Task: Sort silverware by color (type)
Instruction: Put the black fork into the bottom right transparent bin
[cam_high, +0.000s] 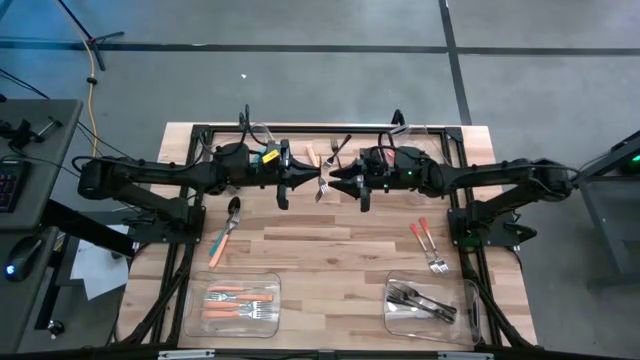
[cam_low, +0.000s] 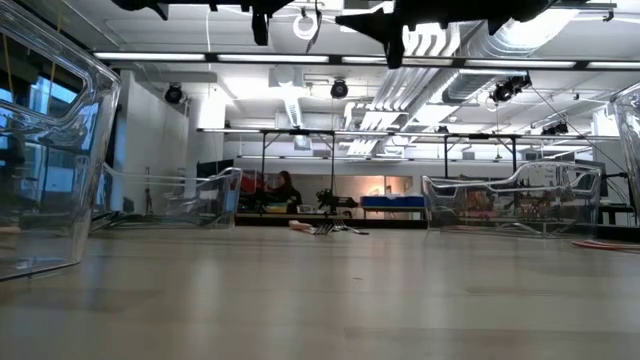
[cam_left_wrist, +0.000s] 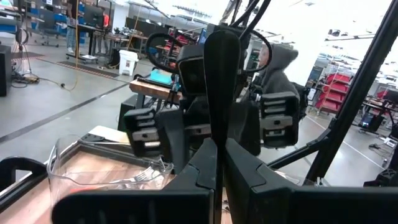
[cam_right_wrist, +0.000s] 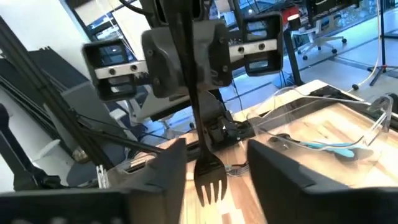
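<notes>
Both arms are met tip to tip above the far middle of the table (cam_high: 330, 250), well clear of its edges. The left gripper (cam_high: 312, 176) is pressed together on the handle of a black fork (cam_right_wrist: 208, 174), which is held upright with its tines down. The right gripper (cam_high: 335, 180) is spread, one finger on each side of the fork and apart from it; this is shown in the right wrist view. In the left wrist view only the dark handle is seen, with the right arm's wrist close behind it. A few loose pieces (cam_high: 330, 160) are left on the wood under and just beyond the grippers, and are seen as a small heap in the low view. A teal-handled spoon and an orange-handled piece are laid to the left, and two red-orange forks (cam_high: 428, 245) to the right, each near an arm's base frame. The middle of the table between them is left open. At the near edge, orange-handled forks are kept in the near-left bin (cam_high: 200, 320) and dark pieces in the near-right bin (cam_high: 392, 320). A teal-handled piece (cam_right_wrist: 329, 147) in a far bin (cam_right_wrist: 373, 134) is shown in the right wrist view. A person (cam_low: 285, 187) is seen far off in the room.
</notes>
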